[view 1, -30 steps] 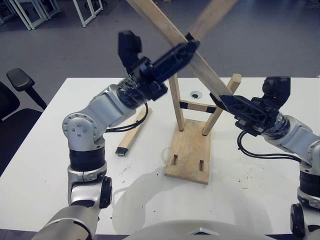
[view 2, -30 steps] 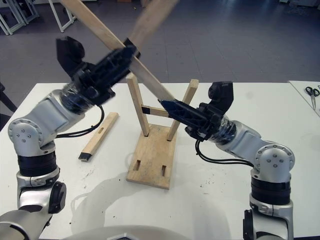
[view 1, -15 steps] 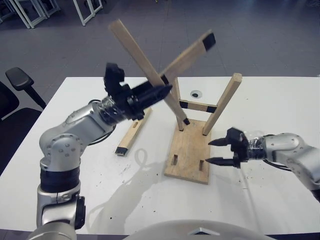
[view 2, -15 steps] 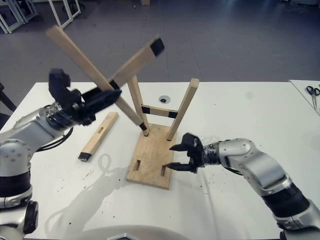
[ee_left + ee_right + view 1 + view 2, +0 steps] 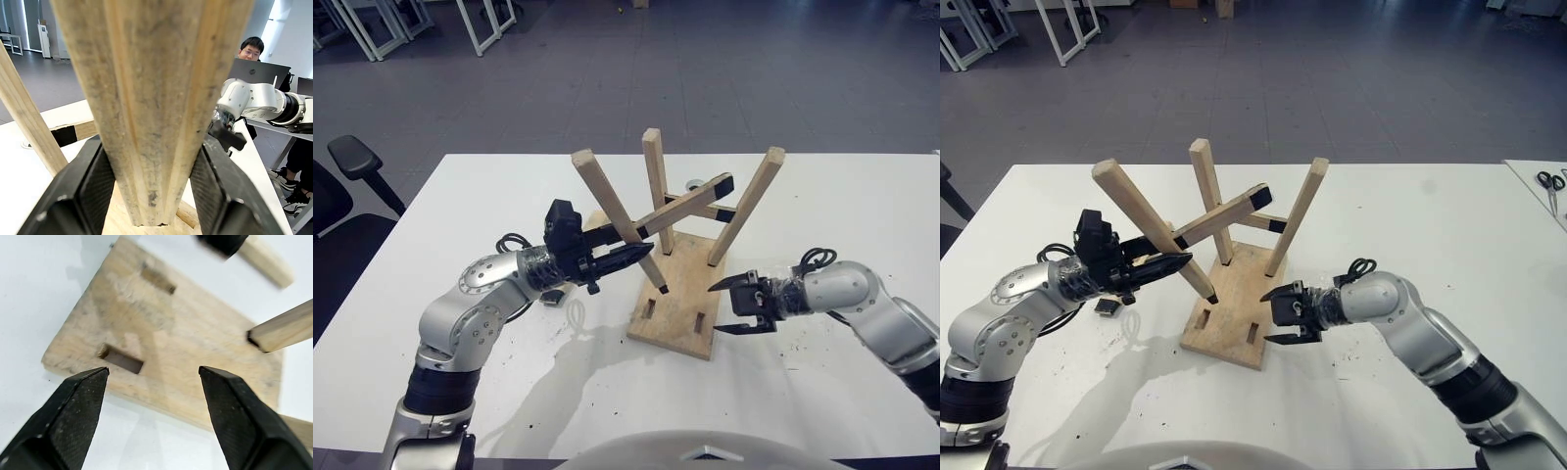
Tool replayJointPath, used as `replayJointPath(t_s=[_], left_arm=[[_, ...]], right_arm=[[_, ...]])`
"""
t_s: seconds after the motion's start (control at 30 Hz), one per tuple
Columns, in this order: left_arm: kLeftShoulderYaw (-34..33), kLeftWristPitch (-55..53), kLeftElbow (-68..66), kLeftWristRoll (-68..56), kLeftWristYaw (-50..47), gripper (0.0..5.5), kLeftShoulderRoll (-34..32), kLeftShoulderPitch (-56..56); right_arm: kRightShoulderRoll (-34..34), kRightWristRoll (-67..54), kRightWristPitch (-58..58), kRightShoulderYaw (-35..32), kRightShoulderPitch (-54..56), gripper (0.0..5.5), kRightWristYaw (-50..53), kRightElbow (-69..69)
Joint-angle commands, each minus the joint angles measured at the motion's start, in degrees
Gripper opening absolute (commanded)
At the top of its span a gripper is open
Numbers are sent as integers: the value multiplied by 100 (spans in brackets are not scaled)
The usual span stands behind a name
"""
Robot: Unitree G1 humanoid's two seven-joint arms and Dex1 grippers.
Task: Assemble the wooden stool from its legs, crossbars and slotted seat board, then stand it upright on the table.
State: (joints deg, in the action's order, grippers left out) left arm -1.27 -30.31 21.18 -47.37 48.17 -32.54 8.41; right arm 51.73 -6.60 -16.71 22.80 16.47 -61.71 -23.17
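We see the slotted seat board (image 5: 676,325) lying flat on the white table (image 5: 842,196), with two legs (image 5: 656,186) planted at its far end and joined by a crossbar (image 5: 697,207). Our left gripper (image 5: 641,253) is clenched around a second leg assembly (image 5: 607,201), tilted over the board's left side. Its lower tip sits near the board's left edge, though we cannot tell whether it touches. Our right gripper (image 5: 715,308) is at the board's right edge with its fingers spread and grasping nothing, close to a near slot (image 5: 122,360).
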Motion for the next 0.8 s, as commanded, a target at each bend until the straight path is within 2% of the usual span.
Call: replayJointPath(t_s=[0.03, 0.23, 0.4, 0.6, 0.8], left_arm=[[-112, 91, -73, 99, 85, 204, 16, 40], [-103, 24, -236, 155, 257, 204, -3, 270], [-48, -43, -269, 193, 622, 204, -180, 192], [192, -73, -306, 212, 1010, 204, -66, 179], [724, 252, -681, 616, 893, 204, 624, 203]], right_arm=[[-137, -69, -200, -96, 242, 339, -120, -100], [-752, 702, 244, 674, 234, 339, -7, 762], [-502, 1842, 1443, 1071, 363, 339, -62, 1166], [-32, 2708, 3216, 966, 599, 339, 99, 1831], [-412, 2943, 3953, 815, 887, 339, 593, 2515]])
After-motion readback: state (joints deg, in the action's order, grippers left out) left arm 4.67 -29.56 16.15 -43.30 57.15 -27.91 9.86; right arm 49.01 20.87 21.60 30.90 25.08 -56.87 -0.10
